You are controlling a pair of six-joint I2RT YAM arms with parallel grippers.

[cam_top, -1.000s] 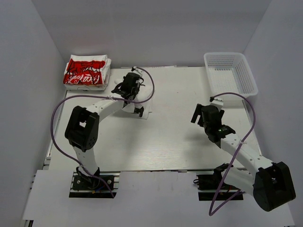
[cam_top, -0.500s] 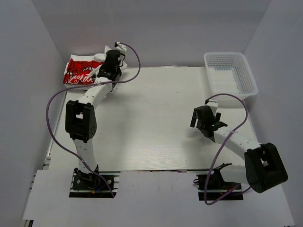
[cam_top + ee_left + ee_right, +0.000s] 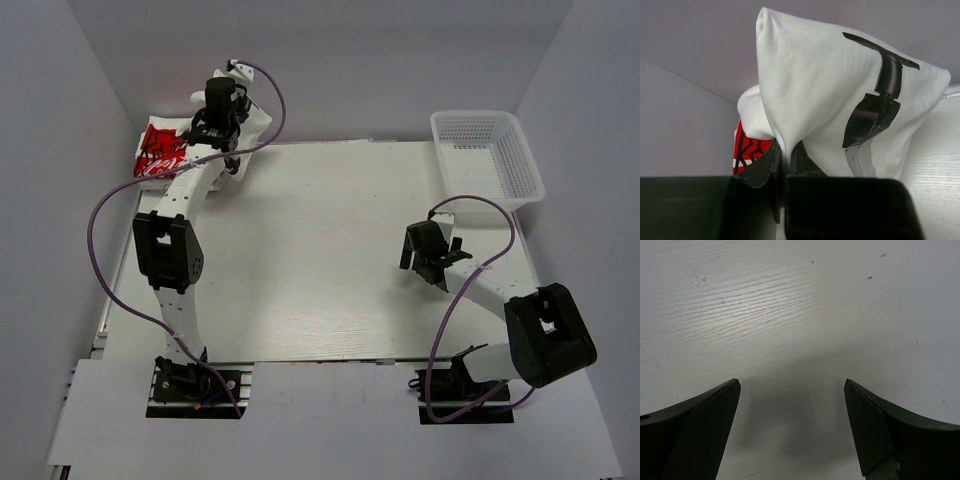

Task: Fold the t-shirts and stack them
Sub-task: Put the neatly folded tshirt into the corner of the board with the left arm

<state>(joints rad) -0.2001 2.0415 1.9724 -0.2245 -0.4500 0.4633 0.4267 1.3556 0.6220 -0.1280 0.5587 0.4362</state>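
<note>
Right now I am pinching a white t-shirt (image 3: 820, 80) with my left gripper (image 3: 784, 155), its fingers pressed together on a gathered fold of the cloth. In the left wrist view the fabric is rising above the fingers in a soft peak and draping down on both sides, filling most of the upper middle of the frame. I am reaching this arm far out to the upper left of the overhead view, so the shirt is hanging at the far left corner of the table (image 3: 330, 260). The red-printed t-shirts (image 3: 160, 152) are lying folded in that same corner, just left of the gripper, and in the wrist view a strip of their red print is showing at the lower left, under the edge of the white cloth. Whether the white shirt is touching them I cannot tell.

My right gripper (image 3: 791, 385) is hovering over bare tabletop at the right middle of the overhead view, its fingers spread wide and holding nothing. The white mesh basket (image 3: 478, 116) is sitting at the upper right corner, well apart from both grippers.
</note>
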